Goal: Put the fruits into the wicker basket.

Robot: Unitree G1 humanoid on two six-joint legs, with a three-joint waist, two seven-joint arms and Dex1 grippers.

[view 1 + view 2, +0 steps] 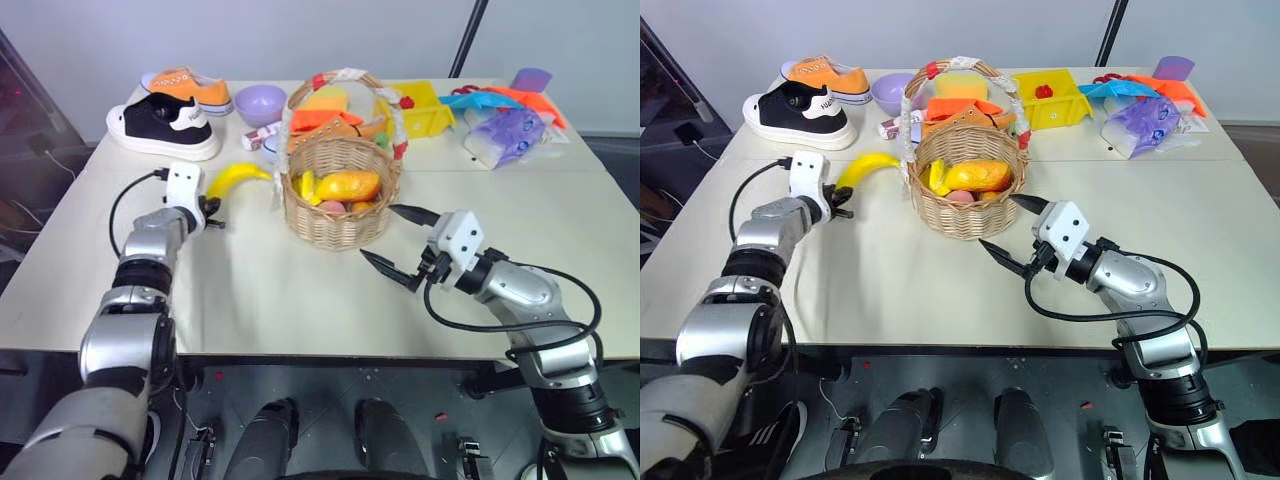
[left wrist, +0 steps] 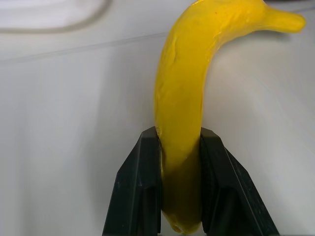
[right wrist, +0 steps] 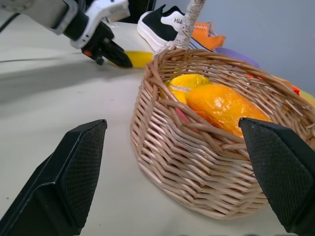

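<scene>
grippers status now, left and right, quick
left tool: closed on the banana
right tool: open, holding nothing, beside the wicker basket

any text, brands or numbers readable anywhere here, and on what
Nothing can be read in full.
Black sneaker: dark letters on its heel tab, perhaps starting "HU", cut off by the basket handle; too blurred in the head views.
Purple packet: any print is too small to read.
Banana, wicker basket, yellow bin: no lettering seen.
</scene>
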